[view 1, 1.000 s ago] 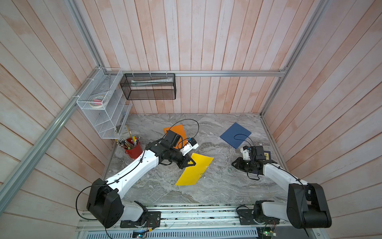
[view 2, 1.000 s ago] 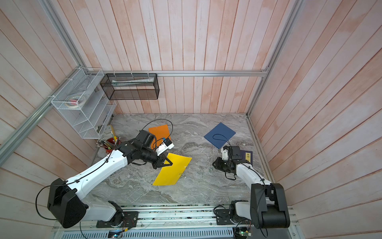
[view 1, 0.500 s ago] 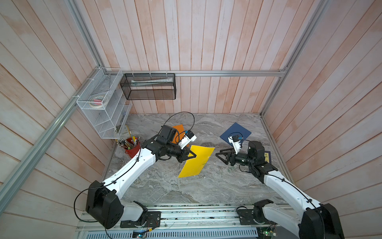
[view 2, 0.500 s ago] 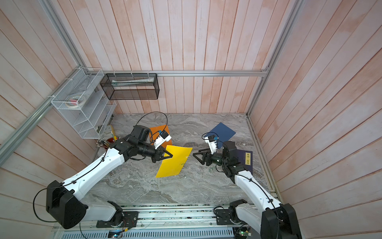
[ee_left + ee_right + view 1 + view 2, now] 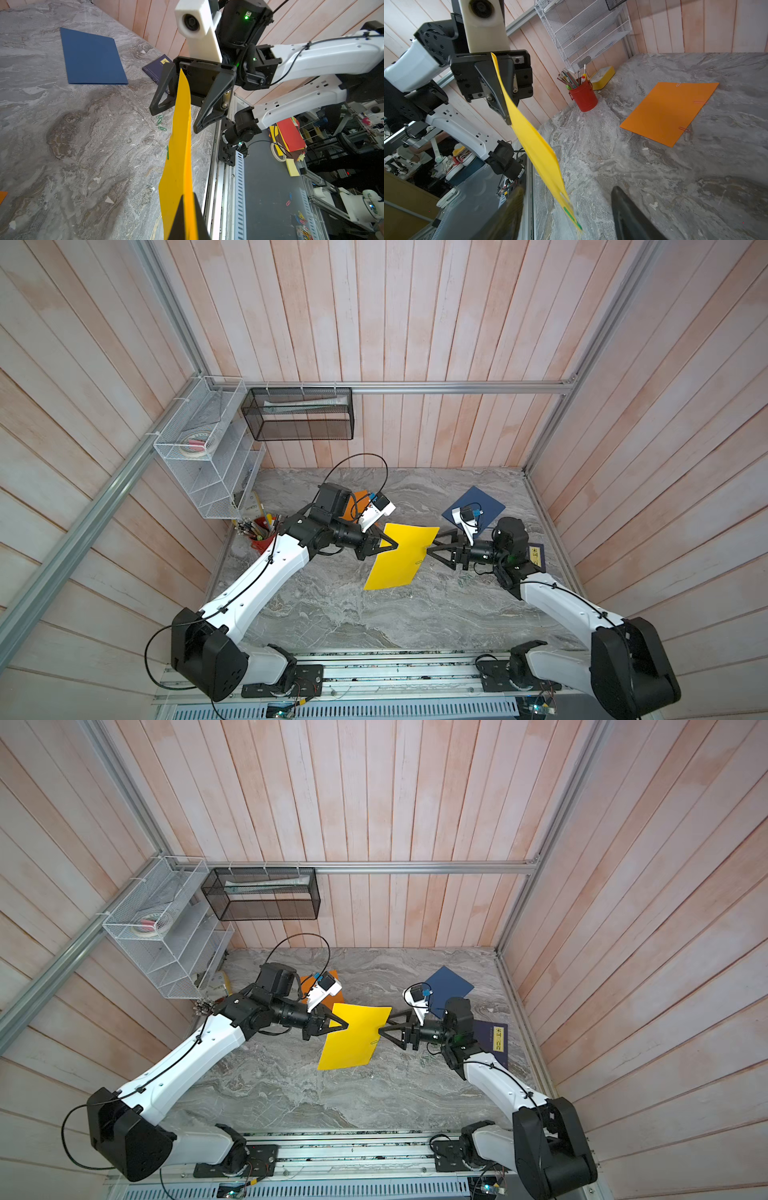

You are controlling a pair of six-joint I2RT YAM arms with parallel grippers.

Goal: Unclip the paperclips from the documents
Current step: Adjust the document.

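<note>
The yellow sheet (image 5: 399,562) is held clamped in the left tool (image 5: 392,545), lifted off the bench (image 5: 332,614). Its far edge, where a green paperclip (image 5: 419,562) is clipped, is straddled by the wide-spread right tool (image 5: 432,544).

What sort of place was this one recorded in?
Probably a robotics lab cell dressed as an office desk: wood-panel walls box in a marble-look tabletop, with a wire file rack and a red pencil cup.
</note>
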